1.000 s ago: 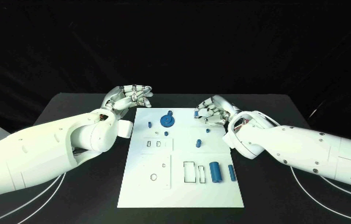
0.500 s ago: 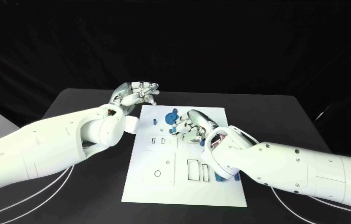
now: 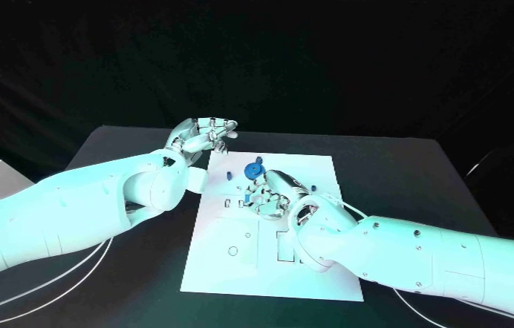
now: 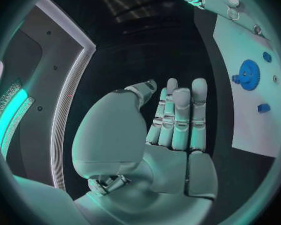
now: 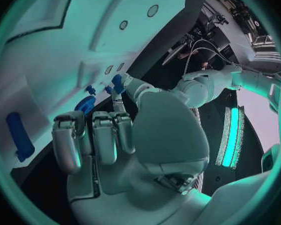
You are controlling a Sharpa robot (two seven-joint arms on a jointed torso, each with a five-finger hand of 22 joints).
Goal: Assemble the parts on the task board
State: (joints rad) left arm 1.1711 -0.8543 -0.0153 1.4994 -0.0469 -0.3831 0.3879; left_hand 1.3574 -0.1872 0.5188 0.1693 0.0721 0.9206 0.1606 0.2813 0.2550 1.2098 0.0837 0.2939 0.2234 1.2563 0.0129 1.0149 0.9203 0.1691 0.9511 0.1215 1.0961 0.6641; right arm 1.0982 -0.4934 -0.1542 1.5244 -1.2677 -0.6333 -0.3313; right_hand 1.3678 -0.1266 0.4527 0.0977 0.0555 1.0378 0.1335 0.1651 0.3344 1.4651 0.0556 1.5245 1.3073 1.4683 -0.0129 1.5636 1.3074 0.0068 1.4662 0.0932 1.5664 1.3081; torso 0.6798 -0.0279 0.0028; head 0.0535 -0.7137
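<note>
The white task board lies lengthwise in the middle of the black table. A blue gear stands near its far end and shows again as the gear in the left wrist view. My right hand hovers over the board's middle, just this side of the gear. Its fingers are curled, and thumb and a finger pinch a small blue part. My left hand is raised beside the board's far left corner. Its fingers are partly curled and its palm holds nothing.
Small blue pieces lie on the board near the gear. A blue cylinder lies on the board under my right forearm. Several rectangular and round slots mark the board's near half. White cables trail at the table's left front.
My right hand has swung from the board's far right edge across to its middle beside the gear. The left hand stays raised at the far left corner. The camera has shifted.
</note>
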